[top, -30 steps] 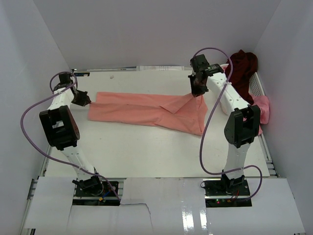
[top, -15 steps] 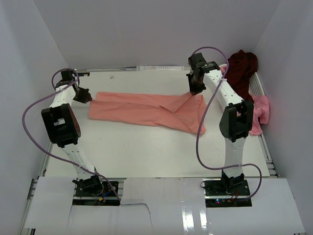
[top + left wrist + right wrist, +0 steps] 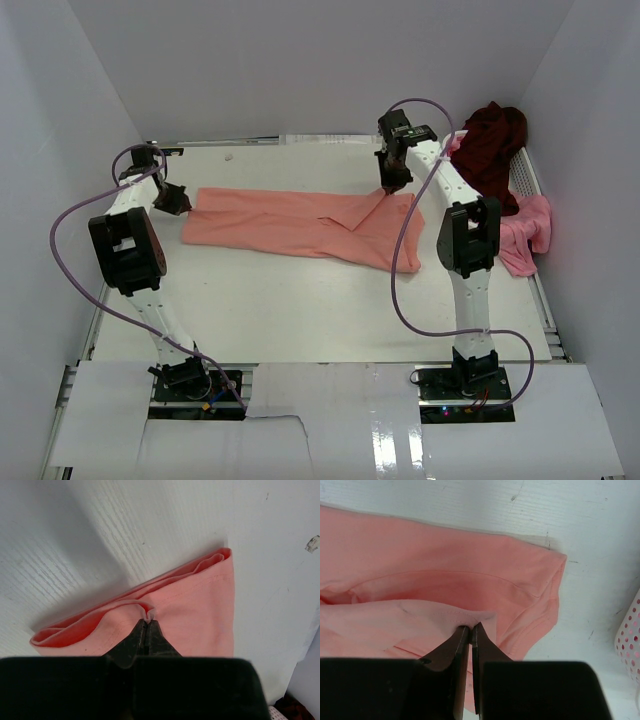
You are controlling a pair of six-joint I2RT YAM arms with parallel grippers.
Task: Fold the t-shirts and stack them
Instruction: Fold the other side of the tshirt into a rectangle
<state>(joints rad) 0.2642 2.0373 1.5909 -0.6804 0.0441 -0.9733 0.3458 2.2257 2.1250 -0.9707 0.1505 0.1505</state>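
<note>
The salmon-pink shirt (image 3: 300, 225) lies stretched across the tabletop (image 3: 300, 300), left gripper (image 3: 148, 621) pinching its folded edge, right gripper (image 3: 470, 628) pinching a small tuck near the sleeve. Both bites are thin; any uneven pull could slip one free and skew the fold.

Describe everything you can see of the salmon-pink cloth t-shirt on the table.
The salmon-pink cloth t-shirt is soft and plain, folded lengthwise into a long band lying across the white table. It is wider and rumpled at its right end, where a hemmed sleeve shows. The left gripper pinches the layered edge at its left end; the right gripper pinches a raised fold at the right end. Both are shut on it.
</note>
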